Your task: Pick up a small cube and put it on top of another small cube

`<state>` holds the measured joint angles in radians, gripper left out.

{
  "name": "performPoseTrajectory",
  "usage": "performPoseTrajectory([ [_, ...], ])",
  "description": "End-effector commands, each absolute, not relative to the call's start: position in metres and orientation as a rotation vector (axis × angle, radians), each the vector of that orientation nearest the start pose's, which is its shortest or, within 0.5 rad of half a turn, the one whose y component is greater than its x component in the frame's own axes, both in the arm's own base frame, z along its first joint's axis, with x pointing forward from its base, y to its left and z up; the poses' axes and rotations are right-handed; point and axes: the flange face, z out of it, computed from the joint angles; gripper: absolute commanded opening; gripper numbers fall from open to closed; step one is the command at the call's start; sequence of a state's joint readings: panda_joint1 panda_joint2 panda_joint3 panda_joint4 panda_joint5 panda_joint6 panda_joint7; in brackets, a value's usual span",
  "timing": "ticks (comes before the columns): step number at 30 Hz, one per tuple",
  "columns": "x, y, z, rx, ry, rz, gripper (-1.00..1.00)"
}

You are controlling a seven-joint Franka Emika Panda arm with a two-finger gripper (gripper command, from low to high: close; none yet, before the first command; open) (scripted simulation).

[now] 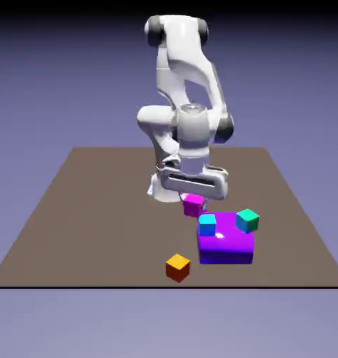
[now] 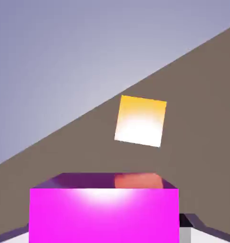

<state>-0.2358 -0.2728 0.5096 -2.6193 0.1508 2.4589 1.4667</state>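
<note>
the small magenta-pink cube (image 1: pixel 193 204) is held clamped in the white arm's fingers (image 2: pixel 185 227), lifted just beside the big purple block (image 1: pixel 226 245); stacking on the small blue cube (image 1: pixel 207 225) remains undone.

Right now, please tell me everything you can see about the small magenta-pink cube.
The small magenta-pink cube is plain and glossy, with a bright highlight on its near face and a darker top that mirrors the orange cube. It is the same size as the other little cubes. It sits between the fingers of the gripper, under the hand, and in the hand view it fills the lower frame, nearly hiding the fingertips. It hangs level, beside the big purple block, apparently clear of the table.
</note>
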Motion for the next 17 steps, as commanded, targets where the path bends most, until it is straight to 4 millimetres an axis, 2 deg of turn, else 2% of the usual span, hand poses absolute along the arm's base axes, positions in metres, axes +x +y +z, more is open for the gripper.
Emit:
performPoseTrajectory([
  [1, 0.401, 0.121, 0.341, -2.459, 1.906, -0.143, -1.00],
  [2, 0.392, 0.129, 0.342, -2.468, 1.917, -0.160, -1.00],
  [3, 0.392, 0.129, 0.342, -2.468, 1.917, -0.160, -1.00],
  [9, 0.396, 0.126, 0.272, -2.468, 1.917, -0.160, -1.00],
  [10, 0.396, 0.126, 0.272, -2.468, 1.917, -0.160, 1.00],
  [11, 0.396, 0.126, 0.272, -2.468, 1.917, -0.160, 1.00],
  [17, 0.392, 0.129, 0.342, -2.468, 1.917, -0.160, 1.00],
])
